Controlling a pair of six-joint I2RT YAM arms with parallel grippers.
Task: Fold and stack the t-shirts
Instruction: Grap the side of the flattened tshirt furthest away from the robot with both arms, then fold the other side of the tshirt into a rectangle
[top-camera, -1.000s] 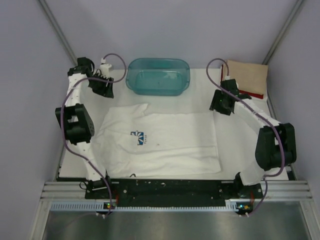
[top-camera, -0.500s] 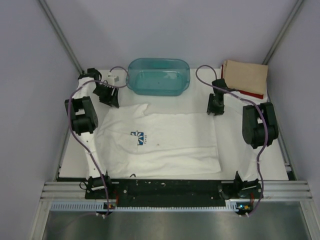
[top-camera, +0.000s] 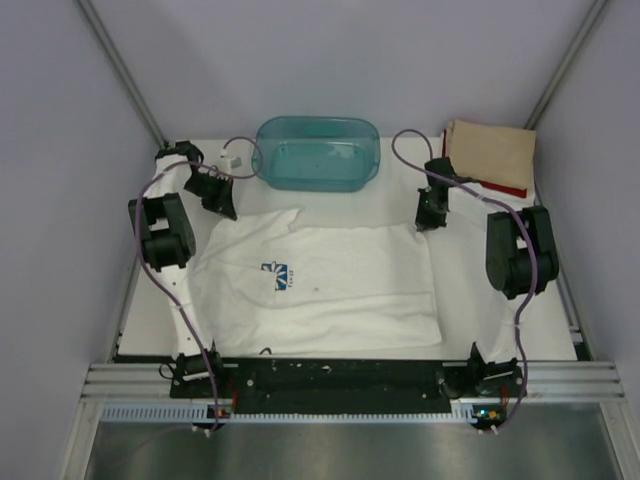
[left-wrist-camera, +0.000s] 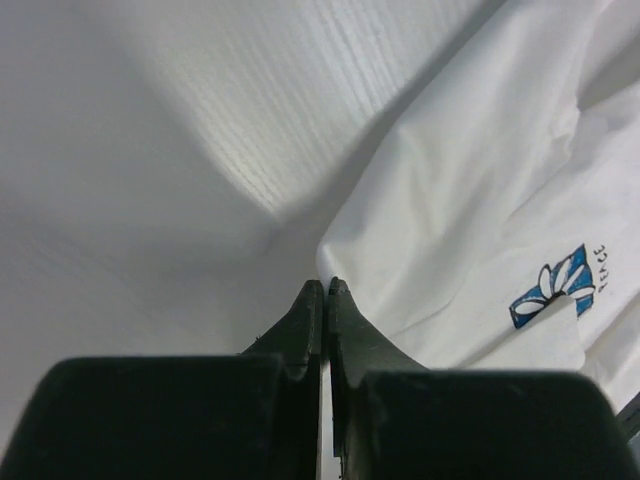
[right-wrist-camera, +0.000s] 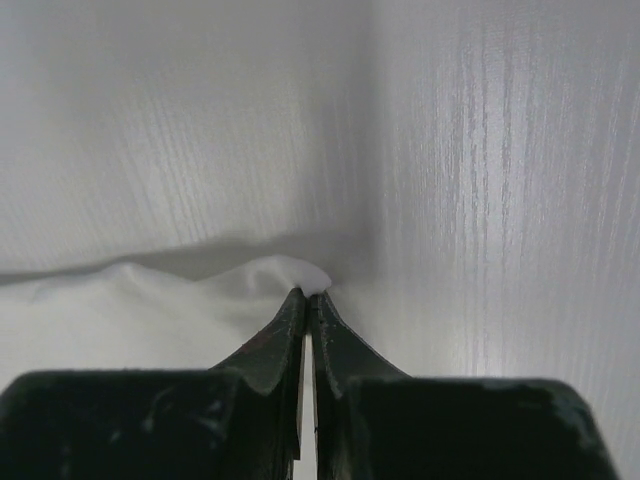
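Observation:
The white t-shirt (top-camera: 340, 290) lies spread flat mid-table, its blue print (top-camera: 280, 277) towards the left. My left gripper (top-camera: 222, 207) is at its far left corner. In the left wrist view the left gripper (left-wrist-camera: 326, 287) is shut on the edge of the white t-shirt (left-wrist-camera: 480, 200), with the print (left-wrist-camera: 560, 290) to the right. My right gripper (top-camera: 430, 222) is at the far right corner. In the right wrist view the right gripper (right-wrist-camera: 307, 293) is shut on a small pucker of the white t-shirt (right-wrist-camera: 120, 310). A folded tan t-shirt (top-camera: 490, 150) lies on a red one (top-camera: 508, 188) at the back right.
A translucent teal tub (top-camera: 317, 152) stands at the back centre, between the two grippers. Grey walls close in the white table (top-camera: 150, 320) on both sides and behind. The arm bases sit on a black rail (top-camera: 340, 378) at the near edge.
Both arms swung in and came down on the shirt's far corners. Both grippers, open a second ago, have closed on the cloth.

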